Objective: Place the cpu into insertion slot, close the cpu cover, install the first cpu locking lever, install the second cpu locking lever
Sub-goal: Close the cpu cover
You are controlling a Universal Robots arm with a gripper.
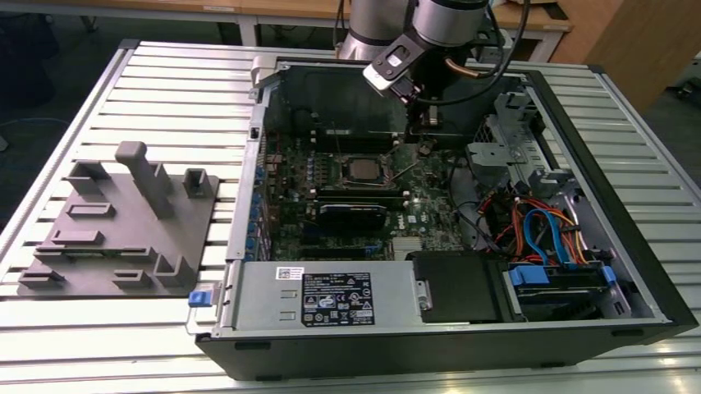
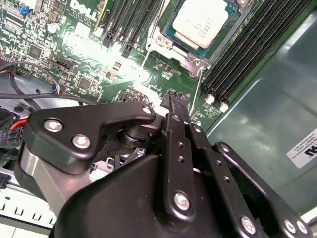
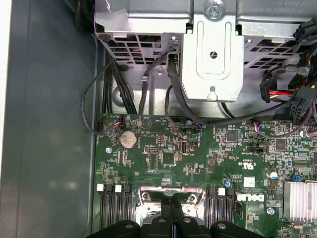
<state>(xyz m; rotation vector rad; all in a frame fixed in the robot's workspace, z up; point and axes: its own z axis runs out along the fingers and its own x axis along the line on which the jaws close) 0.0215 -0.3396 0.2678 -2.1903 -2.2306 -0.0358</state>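
The arm (image 1: 438,23) is a fat silver-grey tube with rounded joints, with a small white and grey box (image 1: 388,71) fixed at its wrist and black cables (image 1: 498,75) looping beside it. The gripper (image 2: 176,99) is matte black in both wrist views: flat link bars (image 2: 218,168) with rounded ends, hinged on a bulky smooth body, narrowing to slim straight fingers (image 2: 174,111). Silver socket-head screws (image 2: 182,200) mark each pivot of the links.
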